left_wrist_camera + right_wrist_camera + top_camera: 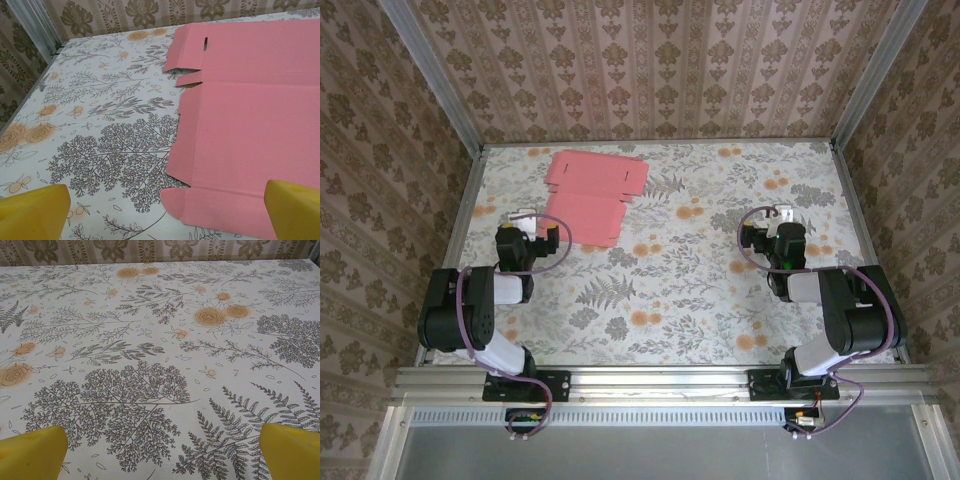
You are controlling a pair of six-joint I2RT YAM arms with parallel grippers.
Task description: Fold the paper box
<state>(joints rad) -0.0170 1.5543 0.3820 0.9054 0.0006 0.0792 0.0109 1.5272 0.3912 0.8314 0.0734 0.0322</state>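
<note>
- Paper box (592, 195) of thin pink card lies unfolded and flat near the far left corner of the floral-patterned bench (720, 310).
- Left end effector (525, 218) is spread wide at the box's near edge.
- Right end effector (782, 215) is spread wide near the bench's right edge, well apart from the box.

The left arm (460, 312) and right arm (850, 322) show black joints, seemingly white shells and looping purple cables (567, 240), while the left pincer (165, 215) and right pincer (162, 455) have yellow fingers (35, 211).
</note>
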